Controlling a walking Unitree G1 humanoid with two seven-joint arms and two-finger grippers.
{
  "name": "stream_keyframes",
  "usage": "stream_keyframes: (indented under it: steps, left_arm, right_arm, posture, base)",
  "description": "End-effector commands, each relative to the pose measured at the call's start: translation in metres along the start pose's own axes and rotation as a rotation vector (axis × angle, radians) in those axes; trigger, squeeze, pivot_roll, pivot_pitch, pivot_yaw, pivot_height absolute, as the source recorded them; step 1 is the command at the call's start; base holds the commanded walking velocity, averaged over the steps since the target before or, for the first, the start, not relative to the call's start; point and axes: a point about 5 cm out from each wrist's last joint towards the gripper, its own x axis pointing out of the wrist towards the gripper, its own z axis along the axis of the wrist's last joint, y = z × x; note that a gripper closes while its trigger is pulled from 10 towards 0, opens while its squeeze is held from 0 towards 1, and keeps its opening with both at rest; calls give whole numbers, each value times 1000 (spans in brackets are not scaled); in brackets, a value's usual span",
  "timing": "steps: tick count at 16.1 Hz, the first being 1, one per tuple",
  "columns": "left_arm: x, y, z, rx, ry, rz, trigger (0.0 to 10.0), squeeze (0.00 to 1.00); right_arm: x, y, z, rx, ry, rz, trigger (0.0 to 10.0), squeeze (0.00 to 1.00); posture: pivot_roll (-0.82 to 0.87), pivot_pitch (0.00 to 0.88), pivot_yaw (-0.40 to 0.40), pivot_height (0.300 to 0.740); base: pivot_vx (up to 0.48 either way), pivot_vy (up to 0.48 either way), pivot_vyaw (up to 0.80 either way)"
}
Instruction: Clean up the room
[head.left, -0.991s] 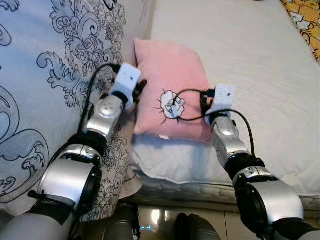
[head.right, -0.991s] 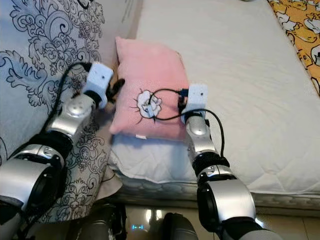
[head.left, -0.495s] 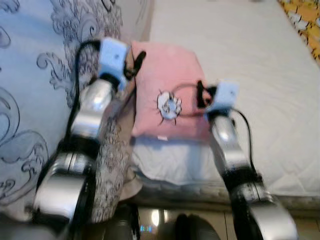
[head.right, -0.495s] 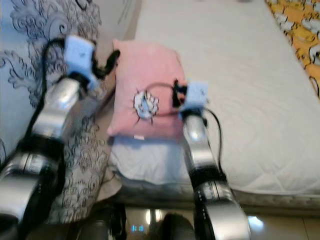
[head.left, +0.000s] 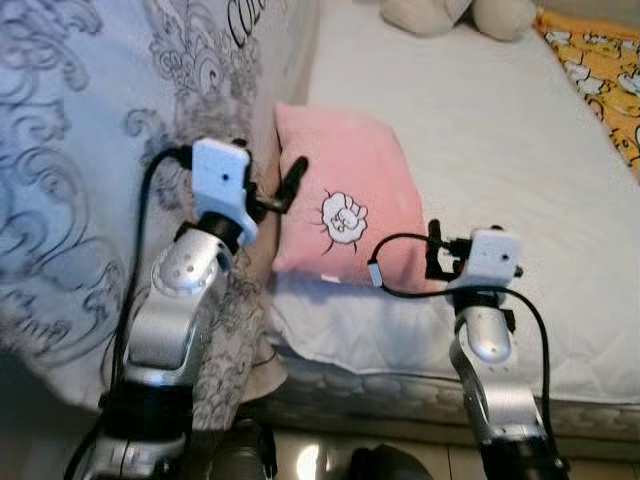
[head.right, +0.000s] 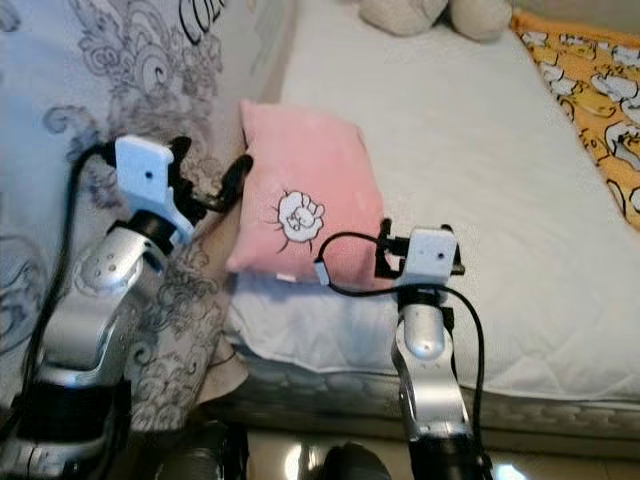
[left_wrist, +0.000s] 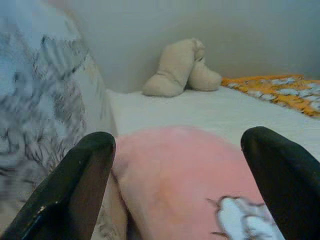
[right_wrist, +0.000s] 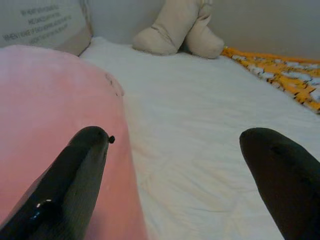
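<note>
Left eye view: a wide white quilted mattress (head.left: 480, 150) runs alongside a grey-blue duvet with swirling dark print (head.left: 90, 150). A soft pink rectangular pillow with a white flower patch (head.left: 345, 205) lies near the mattress's left edge. Beige plush toy (head.left: 455, 12) sits at the far end. Left gripper (left_wrist: 182, 185), fingers spread wide, hovers beside the pillow; right gripper (right_wrist: 175, 185), also wide, hangs at its near right corner.

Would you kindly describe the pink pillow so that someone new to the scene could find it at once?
Start at the white mattress and go to its near corner, beside the grey patterned duvet. There the pink pillow lies on the white mattress, between the left claw and right claw. It is the one pink thing, with a white cartoon patch.
</note>
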Motion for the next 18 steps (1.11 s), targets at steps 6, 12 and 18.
stream_keyframes:
  steps: [6,12,18]
  left_arm:
    - [-10,-24,6,-14,10,-87,10000,0]
    - [-17,-21,-10,-60,79,9,10000,0]
    - [-9,-18,-16,-26,111,11,10000,0]
  right_arm:
    - [36,-43,-25,82,177,-114,10000,0]
    - [27,-7,-14,79,87,31,10000,0]
    - [37,-12,-11,62,95,20,10000,0]
  posture:
    - [86,26,-43,719]
    - [79,20,-55,719]
    - [78,20,-53,719]
  base:
    - [0,0,0]
    - [0,-233,0]
    - [334,-183,0]
